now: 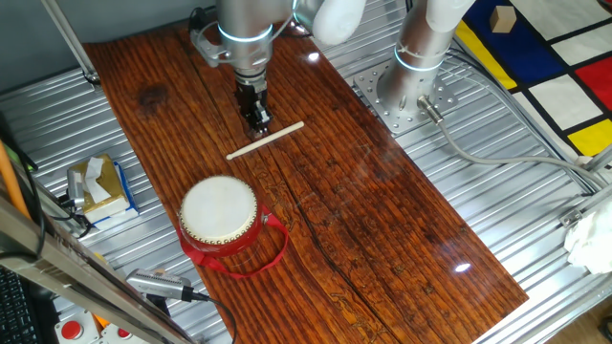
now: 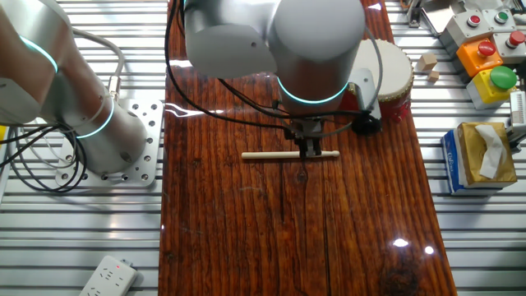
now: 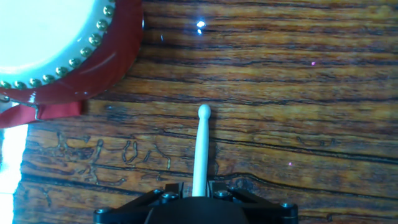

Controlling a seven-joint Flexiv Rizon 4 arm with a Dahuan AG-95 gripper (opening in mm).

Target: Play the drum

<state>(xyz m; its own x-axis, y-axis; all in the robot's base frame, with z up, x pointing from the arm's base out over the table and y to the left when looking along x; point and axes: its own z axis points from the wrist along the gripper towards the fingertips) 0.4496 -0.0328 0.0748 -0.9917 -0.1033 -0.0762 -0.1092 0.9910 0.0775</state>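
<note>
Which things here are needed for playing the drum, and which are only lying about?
For the job:
- drum
- drumstick
- end effector, at the drumstick

Lying about:
- tissue box
- button boxes
- wooden blocks
- power strip

The drum (image 1: 219, 211), cream skin up, red-bodied, gold-studded, sits upright on the wooden board.

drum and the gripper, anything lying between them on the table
Only bare wood and the drumstick. In one fixed view the stretch from the gripper to the drum holds nothing except the stick at the jaws.
</note>
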